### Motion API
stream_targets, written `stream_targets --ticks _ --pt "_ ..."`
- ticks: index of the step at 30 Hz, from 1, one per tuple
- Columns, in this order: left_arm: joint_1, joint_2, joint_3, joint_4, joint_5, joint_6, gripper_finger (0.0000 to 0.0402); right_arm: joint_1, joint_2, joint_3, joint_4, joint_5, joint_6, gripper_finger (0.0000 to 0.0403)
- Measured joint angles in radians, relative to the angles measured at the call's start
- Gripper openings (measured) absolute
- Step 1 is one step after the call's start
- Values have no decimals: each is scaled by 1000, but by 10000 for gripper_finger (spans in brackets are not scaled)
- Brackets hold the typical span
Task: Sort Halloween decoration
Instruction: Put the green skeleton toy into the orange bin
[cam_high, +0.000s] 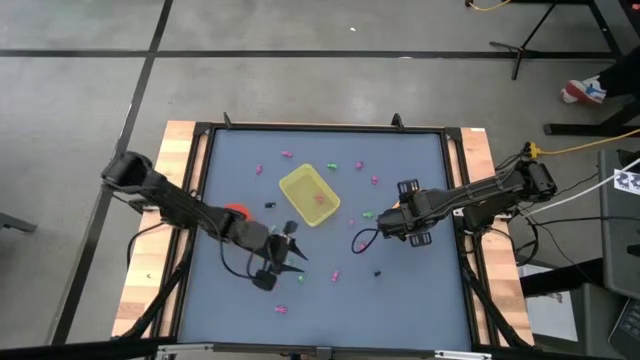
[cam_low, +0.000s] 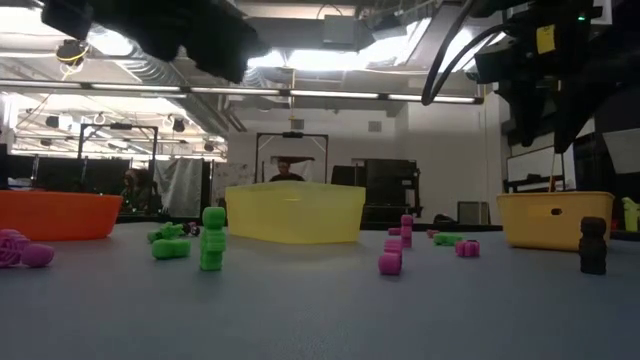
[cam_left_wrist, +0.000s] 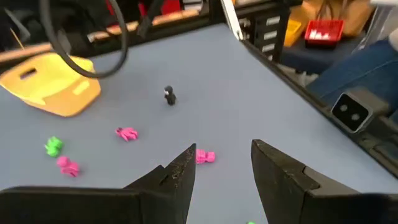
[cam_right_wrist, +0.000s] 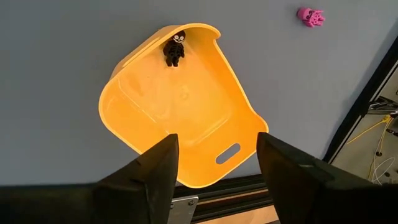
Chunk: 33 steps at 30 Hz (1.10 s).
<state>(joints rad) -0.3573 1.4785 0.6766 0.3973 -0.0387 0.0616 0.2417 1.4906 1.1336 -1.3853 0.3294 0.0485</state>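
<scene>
**A:** What do you see on your screen, from the biggest thing down?

**B:** First the table (cam_high: 420, 300), with its grey-blue mat. Both arms reach in over it. The left gripper (cam_left_wrist: 224, 148) hangs over the near-left part of the mat. Its fingers are partly apart and hold nothing. The right gripper (cam_right_wrist: 217, 140) is right of the middle, above a yellow tray (cam_right_wrist: 180, 106). Its fingers are also partly apart and hold nothing.

**A:** Is that the tray in the centre?

**B:** No. I see a second yellow tray (cam_high: 309, 195) in the centre, turned at an angle. Something reddish lies inside it, too small for me to tell. The orange bowl (cam_high: 236, 212) is left of the centre, partly under the left arm.

**A:** And the decorations?

**B:** They are scattered over the mat around the central tray. I count four pink trinkets (cam_high: 287, 154) and a green trinket (cam_high: 333, 166) on the far side, and another green one (cam_high: 368, 214) just beside the right arm. A green figure (cam_low: 212, 238) stands upright in the low view. One black trinket (cam_right_wrist: 175, 48) lies inside the tray under the right gripper, near its rim. One small pink piece (cam_left_wrist: 205, 157) lies on the mat beyond the left fingers (cam_left_wrist: 180, 171), apart from them.
</scene>
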Motion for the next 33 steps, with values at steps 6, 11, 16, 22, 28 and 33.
stream_targets --ticks 6,11,16,22,28,33 --pt "0 148 73 0 12 -7 140 0 0 0 0 0 0 216" --pt "0 227 97 -5 61 -8 140 0 0 0 1 0 -1 216" --pt "1 244 97 -65 66 -32 140 0 0 0 5 0 -1 216" --pt "-7 244 97 -128 67 -32 140 0 0 0 6 0 -1 216" --pt "-23 244 97 -155 67 -33 140 0 0 0 7 0 -1 216" --pt "-30 244 97 -158 56 -32 140 0 0 0 7 0 -1 216"
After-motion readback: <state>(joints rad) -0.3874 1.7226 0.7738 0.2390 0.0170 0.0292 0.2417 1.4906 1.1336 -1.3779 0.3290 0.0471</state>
